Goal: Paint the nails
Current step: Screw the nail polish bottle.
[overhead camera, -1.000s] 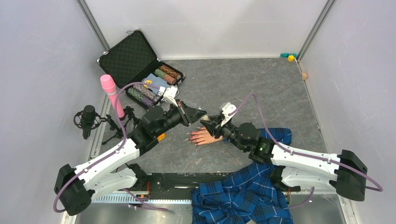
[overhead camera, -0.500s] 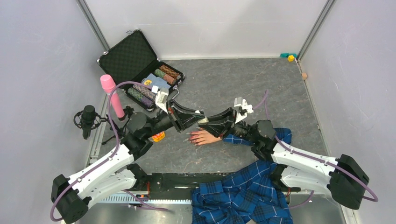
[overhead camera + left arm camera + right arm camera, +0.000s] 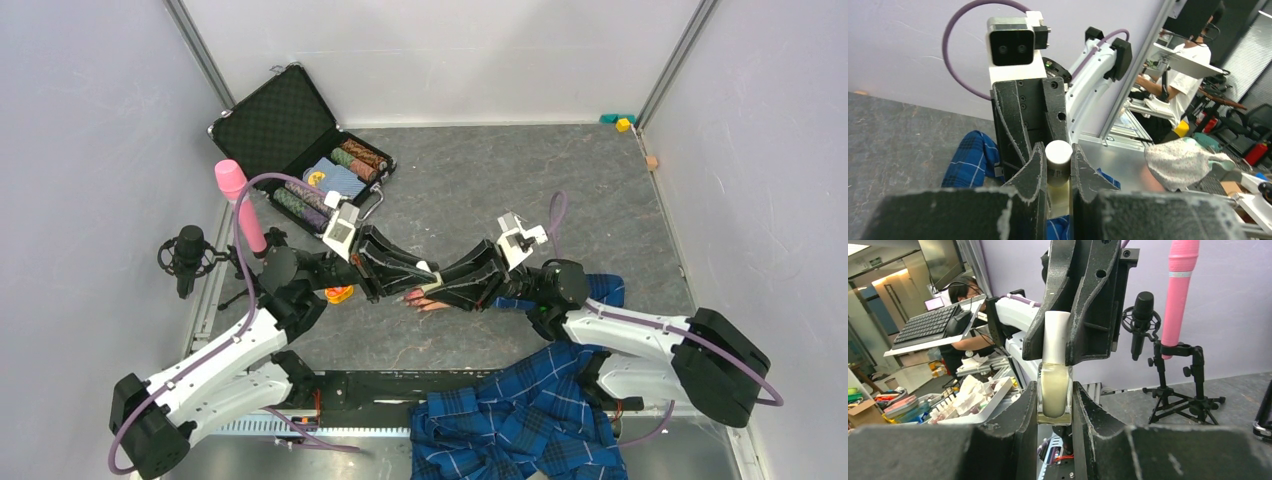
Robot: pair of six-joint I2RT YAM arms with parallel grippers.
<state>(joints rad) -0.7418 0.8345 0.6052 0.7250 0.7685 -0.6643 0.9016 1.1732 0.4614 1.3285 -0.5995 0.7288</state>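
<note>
A small clear bottle (image 3: 1054,390) of pale liquid with a white cap (image 3: 1058,156) is held between both grippers, high above the mannequin hand (image 3: 432,303). My left gripper (image 3: 422,271) is shut on the cap, which also shows in the left wrist view with the left gripper (image 3: 1058,152) round it. My right gripper (image 3: 442,279) is shut on the bottle's glass body, as the right wrist view shows (image 3: 1054,399). The flesh-coloured hand lies flat with its blue plaid sleeve (image 3: 600,290) to the right. Its reddish-pink nails (image 3: 406,298) barely show under the fingers of the grippers.
An open black case (image 3: 290,130) with chips stands at the back left. A pink microphone (image 3: 240,205) and a black microphone (image 3: 188,250) stand on stands at the left edge. A small orange thing (image 3: 340,294) lies under my left arm. Plaid cloth (image 3: 520,420) hangs over the front.
Both grippers have come together tip to tip on the bottle and moved nearer and higher, over the mannequin hand. Both wrists have turned.
</note>
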